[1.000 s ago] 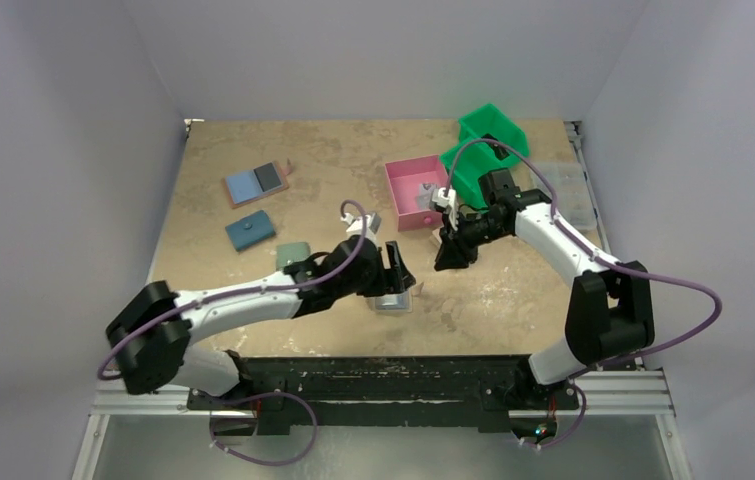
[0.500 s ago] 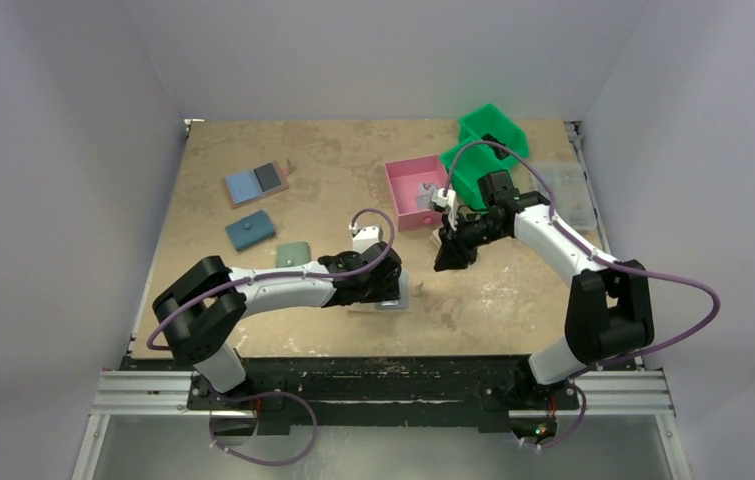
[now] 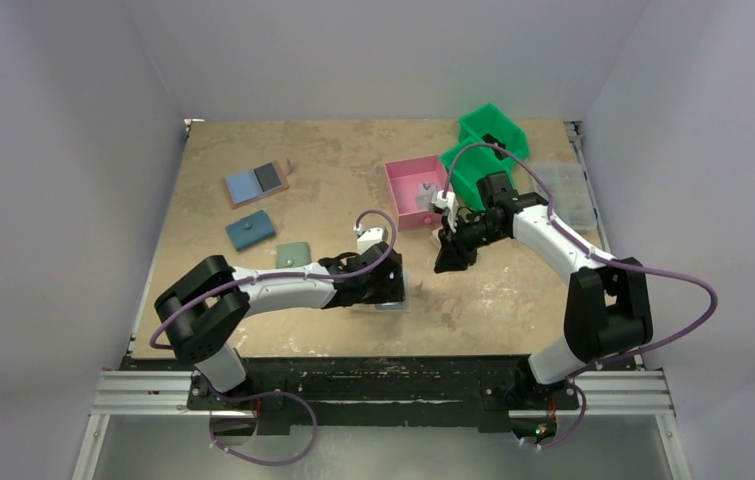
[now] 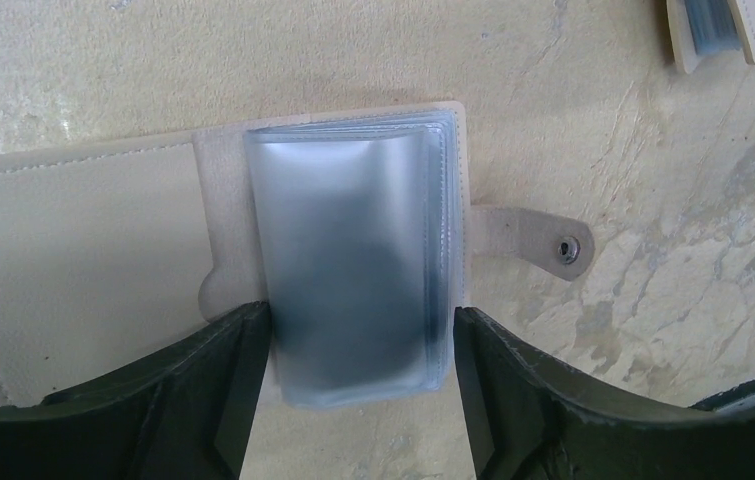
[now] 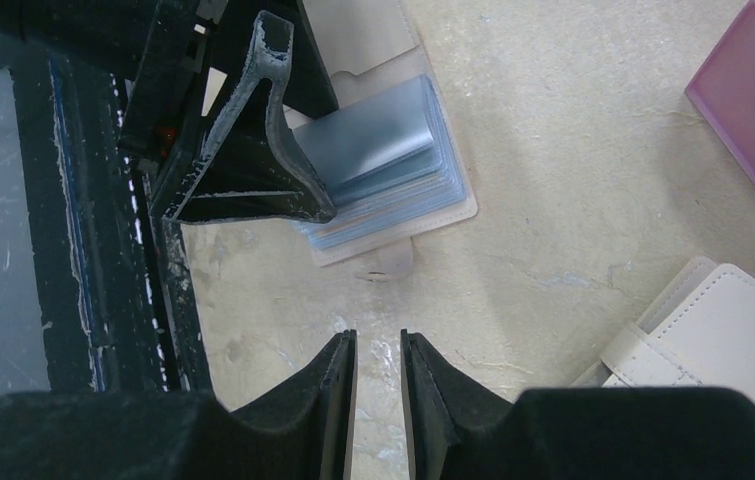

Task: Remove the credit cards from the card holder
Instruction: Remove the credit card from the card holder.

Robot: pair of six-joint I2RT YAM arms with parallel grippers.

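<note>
The card holder [image 4: 83,250] lies open on the table, beige inside, its snap tab [image 4: 553,245] pointing right. A stack of clear bluish sleeves [image 4: 348,230] rests on its right panel. The credit cards cannot be made out; only a dark shade shows through the sleeves. My left gripper [image 4: 358,312] is open and down over the holder [image 3: 398,302], one finger close against each long edge of the sleeve stack. My right gripper [image 5: 378,340] hovers just beyond the holder [image 5: 393,175], its jaws a narrow slit apart with nothing between them.
A second cream holder [image 5: 723,320] lies close to my right gripper. A pink bin [image 3: 413,190], green bins [image 3: 488,145] and a clear organiser box [image 3: 565,190] stand at the back right. An open blue-and-black holder [image 3: 256,183] and two small wallets [image 3: 251,231] lie at the left.
My left arm folded at the elbow and brought its gripper down over the card holder; over the last half second it barely shifted. The right arm stayed put.
</note>
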